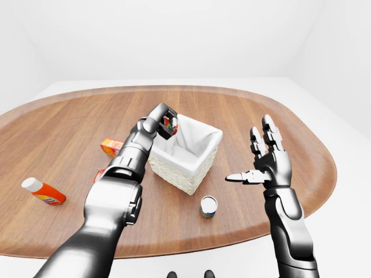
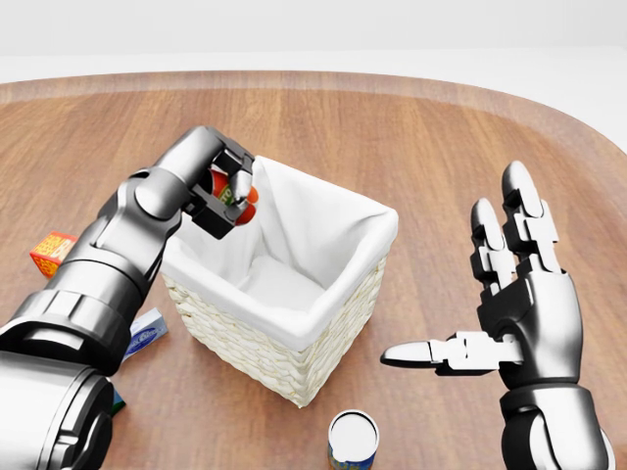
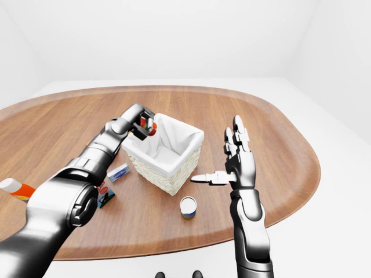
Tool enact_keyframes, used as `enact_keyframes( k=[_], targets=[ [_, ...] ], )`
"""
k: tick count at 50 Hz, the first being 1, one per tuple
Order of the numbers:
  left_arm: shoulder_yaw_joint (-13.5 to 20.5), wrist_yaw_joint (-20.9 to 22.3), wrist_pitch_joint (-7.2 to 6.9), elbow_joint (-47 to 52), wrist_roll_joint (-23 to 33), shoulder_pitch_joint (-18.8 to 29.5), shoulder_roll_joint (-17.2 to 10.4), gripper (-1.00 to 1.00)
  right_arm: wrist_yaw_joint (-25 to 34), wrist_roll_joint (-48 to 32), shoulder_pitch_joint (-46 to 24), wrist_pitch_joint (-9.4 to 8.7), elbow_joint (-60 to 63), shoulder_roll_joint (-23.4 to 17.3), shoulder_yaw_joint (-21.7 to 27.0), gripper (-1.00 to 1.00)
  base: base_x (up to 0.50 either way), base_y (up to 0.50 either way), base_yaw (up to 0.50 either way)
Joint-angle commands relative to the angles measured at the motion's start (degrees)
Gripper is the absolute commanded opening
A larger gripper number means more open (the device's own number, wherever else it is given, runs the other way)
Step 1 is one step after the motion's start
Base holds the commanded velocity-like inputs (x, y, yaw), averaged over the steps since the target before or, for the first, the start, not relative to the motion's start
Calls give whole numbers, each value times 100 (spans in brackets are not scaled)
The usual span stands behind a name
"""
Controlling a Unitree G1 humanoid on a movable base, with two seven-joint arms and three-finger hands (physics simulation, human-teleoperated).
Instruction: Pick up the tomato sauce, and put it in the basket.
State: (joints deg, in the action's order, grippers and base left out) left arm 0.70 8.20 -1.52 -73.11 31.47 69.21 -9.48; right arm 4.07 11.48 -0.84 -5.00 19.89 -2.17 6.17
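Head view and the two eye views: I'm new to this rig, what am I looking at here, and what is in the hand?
These are simulator renders from three cameras on a humanoid robot's head, looking out over its own arms. The head view is close up; the two eye views are wider and nearly alike. The left hand is closed round the red tomato sauce, holding it over the rim of the white-lined wicker basket. The right hand is open and holds nothing. On the wooden table also lie a can, a small blue-and-white box, an orange box and an orange bottle.
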Motion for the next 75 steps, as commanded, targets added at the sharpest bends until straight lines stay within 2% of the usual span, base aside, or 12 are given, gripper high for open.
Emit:
enact_keyframes(
  k=[1,15,40,56,57,58,59,67,75],
  targets=[
    [28,-114,29,-55,182,-12,48,-100,-20,25,-12,0,41,-3,11,100,0,0,0],
    [10,-90,130,-177,305,-65,218,-100,-81,186,-89,0,205,-36,110,100,0,0,0],
    [41,-91,275,-258,411,-148,306,-100,-173,267,-240,0,128,-84,165,100,0,0,0],
    [45,-41,229,-288,481,-149,340,-100,-212,290,-319,0,66,-108,190,100,0,0,0],
    [48,-22,229,-286,481,-141,341,-94,-215,295,-322,0,70,-110,191,100,0,0,0],
    [50,-18,228,-285,480,-138,342,-53,-217,296,-321,0,69,-110,190,100,0,0,0],
    [49,1,208,-278,483,-118,341,100,-216,298,-313,0,76,-110,186,100,0,0,0],
    [45,-43,193,-272,498,-118,333,100,-202,293,-277,0,91,-104,169,100,0,0,0],
    [73,-128,244,-256,450,-60,327,100,-191,295,-265,0,102,-102,168,100,0,0,0]
  ],
)
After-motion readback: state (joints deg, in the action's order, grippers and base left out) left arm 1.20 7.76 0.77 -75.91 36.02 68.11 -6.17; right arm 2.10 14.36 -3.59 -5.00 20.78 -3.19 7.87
